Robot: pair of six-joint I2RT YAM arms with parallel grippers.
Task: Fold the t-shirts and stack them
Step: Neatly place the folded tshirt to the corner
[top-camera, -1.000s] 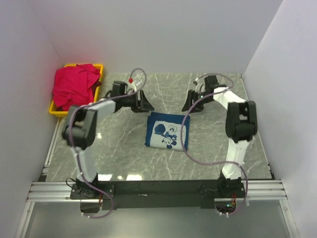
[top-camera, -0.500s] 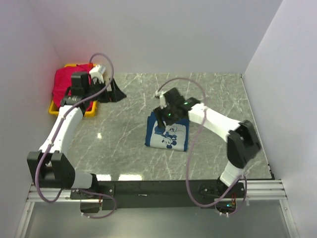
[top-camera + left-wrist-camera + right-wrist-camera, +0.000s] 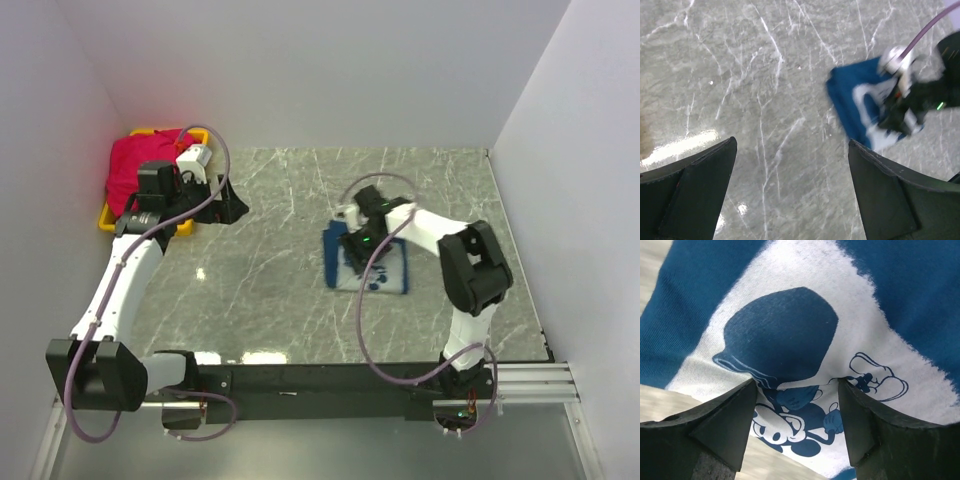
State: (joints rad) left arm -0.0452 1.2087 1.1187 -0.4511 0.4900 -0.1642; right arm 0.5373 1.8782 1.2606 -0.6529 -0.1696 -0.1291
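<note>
Right tool (image 3: 797,383), fingers spread, rests its tips on the white print of the folded navy t-shirt (image 3: 388,272), which lies flat on the marble surface (image 3: 260,290) right of centre. Left tool (image 3: 791,142), also spread and empty, hovers over bare marble just beside the yellow bin (image 3: 108,222), where the red-pink t-shirt (image 3: 140,165) sits crumpled. The navy fold looks done and is being placed. Next, the left arm likely must reach into the bin, pinch the red cloth and draw it out flat.
</note>
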